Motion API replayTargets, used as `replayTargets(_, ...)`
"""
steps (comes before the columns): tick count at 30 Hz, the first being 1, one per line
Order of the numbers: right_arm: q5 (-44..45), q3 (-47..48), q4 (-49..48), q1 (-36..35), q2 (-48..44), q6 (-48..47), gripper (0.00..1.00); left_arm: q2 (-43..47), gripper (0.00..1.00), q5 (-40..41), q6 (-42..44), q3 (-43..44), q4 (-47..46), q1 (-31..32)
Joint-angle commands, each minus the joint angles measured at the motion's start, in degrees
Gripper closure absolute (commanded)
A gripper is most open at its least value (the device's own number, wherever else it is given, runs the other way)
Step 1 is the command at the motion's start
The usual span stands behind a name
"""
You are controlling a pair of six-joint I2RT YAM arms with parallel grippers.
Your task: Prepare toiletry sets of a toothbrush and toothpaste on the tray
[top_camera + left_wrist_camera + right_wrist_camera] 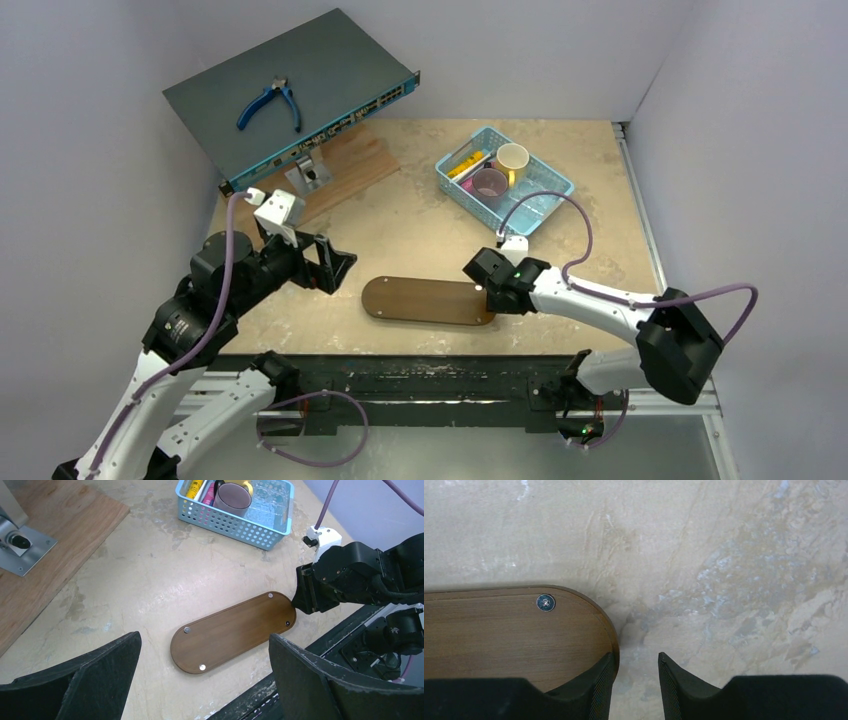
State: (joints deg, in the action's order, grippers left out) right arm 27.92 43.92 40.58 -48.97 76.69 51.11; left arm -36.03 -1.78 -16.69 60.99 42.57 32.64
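The tray (425,300) lies bare at the near edge of the counter (420,230), so keeping it put looks like the job. The right claw (636,656), narrowed on nothing, hangs at its rounded right end and should lift straight off, no dragging. It's a dark-brown oval with pale screw heads. The left claw (204,636) gapes wide. The toothpaste (209,492) sits in the blue basket (240,527).

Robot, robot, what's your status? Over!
Left gripper wide open, empty. Right gripper part open at tray end. Tray bare; toothpaste in basket. Nothing blocking.
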Motion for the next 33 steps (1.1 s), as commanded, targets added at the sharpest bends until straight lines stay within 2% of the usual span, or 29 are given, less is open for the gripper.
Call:
replayTargets(1, 3.60, -0.17, 5.21, 0.93, -3.30, 2.51, 0.60, 0.62, 0.02, -1.15, 0.96, 0.00, -0.90, 0.05)
replayTargets(7, 2.86, 5.37, 6.28, 1.16, -3.60, -0.53, 0.60, 0.80, 0.02, -1.37, 0.96, 0.02, -1.04, 0.05)
replayTargets(12, -0.25, 10.78, 0.72, 1.16, -2.12, -4.86, 0.58, 0.79, 0.02, -1.10, 1.00, -0.08, -1.04, 0.03)
replayTargets(23, -2.97, 24.06, -9.20, 1.16, 11.46, -10.09, 0.39, 0.46, 0.02, -0.60, 1.13, -0.08, -0.89, 0.05)
replayTargets(33, -6.90, 29.71, -14.68, 1.15, 22.60, -9.98, 0.21, 0.70, 0.02, -0.04, 1.20, -0.08, -0.81, 0.05)
